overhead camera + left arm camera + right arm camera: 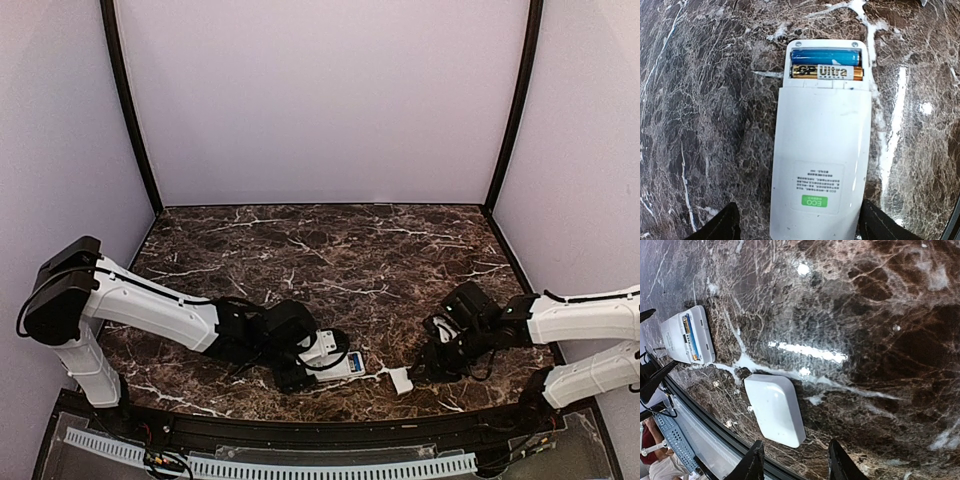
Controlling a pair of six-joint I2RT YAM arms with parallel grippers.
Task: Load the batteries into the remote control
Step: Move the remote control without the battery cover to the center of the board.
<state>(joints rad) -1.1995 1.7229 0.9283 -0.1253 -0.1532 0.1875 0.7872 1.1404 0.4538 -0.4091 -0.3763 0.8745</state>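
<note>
- Left wrist view: you have one remote control (820, 165) lying back-up on the table (700, 100), with two batteries (826, 65) in its open bay, one blue and one gold.
- Its long axis runs away from your left gripper (799, 207), bay end farthest, cells lying crosswise.
- Your left gripper is spread and straddles the remote's near end.
- Your right gripper (796, 442) is parted and empty by one white lid (774, 409), probably the bay's cover.

White remote control (822, 165) face down, compartment open; batteries (826, 56) seated side by side inside
</note>
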